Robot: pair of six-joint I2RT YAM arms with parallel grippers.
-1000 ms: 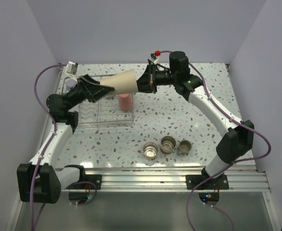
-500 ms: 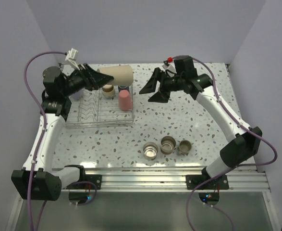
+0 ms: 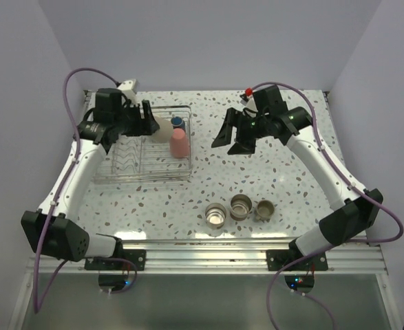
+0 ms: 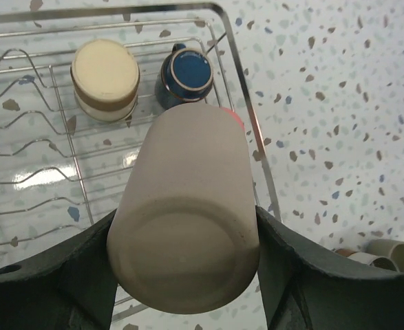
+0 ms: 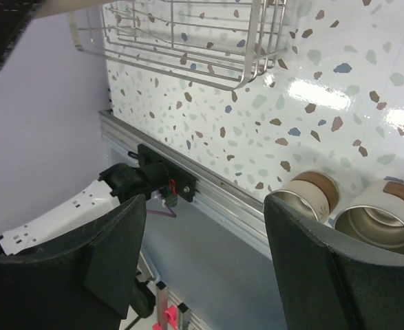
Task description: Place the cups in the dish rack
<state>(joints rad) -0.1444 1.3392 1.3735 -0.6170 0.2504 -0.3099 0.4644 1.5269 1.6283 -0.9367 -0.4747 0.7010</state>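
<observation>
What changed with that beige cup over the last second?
The right jaws opened, let go of the beige cup and pulled back to the right. The left jaws kept their hold and swung it over the dish rack. The pink cup in the rack and the three steel cups near the front stayed put.

tumbler (image 4: 188,172): in left tool (image 4: 186,234), over dish rack (image 3: 141,175)
three cups (image 3: 241,207): on counter (image 3: 257,172), between right tool (image 3: 226,145) and arm bases (image 3: 292,258)

Beige cup (image 4: 188,206), speckled white table (image 4: 339,103)
</observation>
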